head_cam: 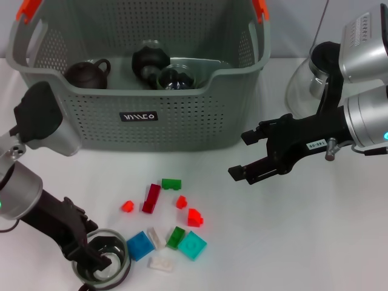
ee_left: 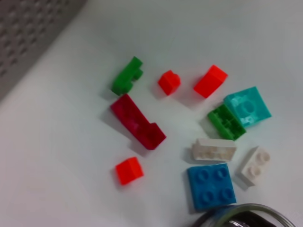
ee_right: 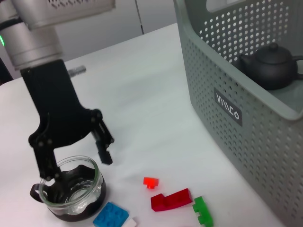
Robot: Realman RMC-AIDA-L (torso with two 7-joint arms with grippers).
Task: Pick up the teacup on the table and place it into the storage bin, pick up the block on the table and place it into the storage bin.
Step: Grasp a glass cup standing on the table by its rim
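The glass teacup (head_cam: 101,264) stands at the near table edge, just beside the scattered blocks (head_cam: 164,223). The left gripper (head_cam: 91,253) is spread over its rim, one finger inside, one outside. The wall should be pinched firmly before lifting toward the storage bin (head_cam: 139,118). The right gripper (head_cam: 250,155) hovers spread, idle. The cup's handle is cut off in the head view.

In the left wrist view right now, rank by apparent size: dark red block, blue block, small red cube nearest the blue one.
1. Dark red block, longest.
2. Blue block, close behind; it lies nearer the camera, so this order is unsure.
3. Small red cube, clearly smallest.
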